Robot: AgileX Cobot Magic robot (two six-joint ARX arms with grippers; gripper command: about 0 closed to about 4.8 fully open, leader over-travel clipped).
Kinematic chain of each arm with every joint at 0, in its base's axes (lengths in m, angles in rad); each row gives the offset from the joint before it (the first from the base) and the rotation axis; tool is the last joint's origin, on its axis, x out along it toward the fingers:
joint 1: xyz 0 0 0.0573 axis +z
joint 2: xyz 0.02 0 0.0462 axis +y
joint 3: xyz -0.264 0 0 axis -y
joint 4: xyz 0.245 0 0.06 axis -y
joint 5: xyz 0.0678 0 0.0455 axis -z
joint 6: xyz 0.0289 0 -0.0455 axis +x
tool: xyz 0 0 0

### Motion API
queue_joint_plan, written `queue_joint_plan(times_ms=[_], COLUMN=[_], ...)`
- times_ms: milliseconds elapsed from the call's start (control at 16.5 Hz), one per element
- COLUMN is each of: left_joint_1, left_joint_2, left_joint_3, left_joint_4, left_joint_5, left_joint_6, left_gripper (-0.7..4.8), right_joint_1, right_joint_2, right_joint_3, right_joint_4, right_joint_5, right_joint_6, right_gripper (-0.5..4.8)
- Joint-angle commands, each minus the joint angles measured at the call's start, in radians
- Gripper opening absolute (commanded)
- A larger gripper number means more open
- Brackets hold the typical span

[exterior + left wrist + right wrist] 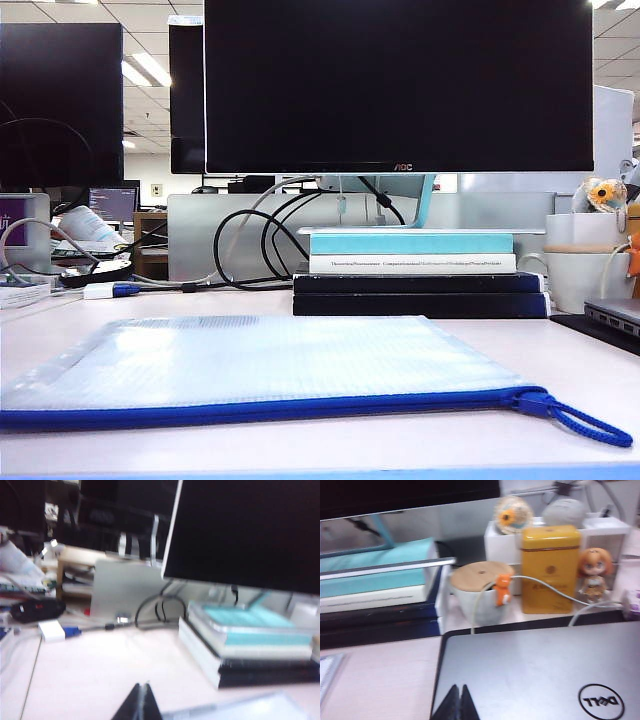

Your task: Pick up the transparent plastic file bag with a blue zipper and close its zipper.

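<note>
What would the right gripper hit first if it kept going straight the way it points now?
Most likely the white mug with the wooden lid past the closed laptop. The shut right gripper hovers over the laptop's near edge; depth is unclear, so it may clip the lid first.

**Desk clutter behind the work area**

A black monitor (pixel 398 85) stands at the far side, over stacked books (pixel 415 272). Right of the books sit a white mug with a wooden lid (pixel 477 592), a yellow tin (pixel 550 567), a small figurine (pixel 593 575) and a closed grey laptop (pixel 535 670).
</note>
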State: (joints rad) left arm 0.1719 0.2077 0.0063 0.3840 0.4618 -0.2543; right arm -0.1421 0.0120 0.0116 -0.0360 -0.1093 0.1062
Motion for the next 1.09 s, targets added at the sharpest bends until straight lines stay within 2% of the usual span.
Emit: queue_joint_plan(times_ms=[61,122,182,243,304,486,608,790,1094], left_joint_1=[0.001,0.000,0.000,0.000,0.000,0.000,0.000,-0.001,-0.001], left_joint_2=[-0.055,-0.098,-0.158,-0.206,-0.206,-0.206,-0.206,-0.206,-0.206], left_joint_3=[0.000,0.001,0.001,0.001,0.001,0.001,0.001,0.001,0.001], left_joint_4=[-0.074,-0.156,-0.226,-0.373,-0.409,-0.481,-0.545,-0.570,-0.548], left_joint_5=[-0.100,-0.157,-0.187,-0.311,-0.327,-0.383,-0.459,-0.457,-0.458], left_joint_6=[-0.010,0.003,0.102,0.147,0.174,0.194,0.191,0.192,0.190], left_gripper=[-0.06,-0.06,-0.06,-0.06,-0.06,-0.06,-0.06,-0.06,-0.06], right_joint_1=[0.001,0.001,0.001,0.001,0.001,0.001,0.002,0.034,0.145], right_joint_2=[-0.001,-0.001,-0.001,-0.001,0.000,0.000,0.000,0.000,0.001], right_joint_3=[-0.006,-0.006,-0.006,-0.006,-0.006,-0.006,-0.006,-0.006,-0.006], right_joint_4=[0.009,0.008,0.008,-0.038,-0.068,-0.089,-0.099,-0.103,-0.107], right_joint_5=[0.000,-0.001,-0.001,0.056,0.063,0.065,0.062,0.036,0.042], right_joint_6=[0.007,0.010,0.012,0.027,0.026,0.026,0.036,0.051,0.050], right_gripper=[-0.01,-0.01,-0.01,-0.01,-0.01,-0.01,-0.01,-0.01,-0.01])
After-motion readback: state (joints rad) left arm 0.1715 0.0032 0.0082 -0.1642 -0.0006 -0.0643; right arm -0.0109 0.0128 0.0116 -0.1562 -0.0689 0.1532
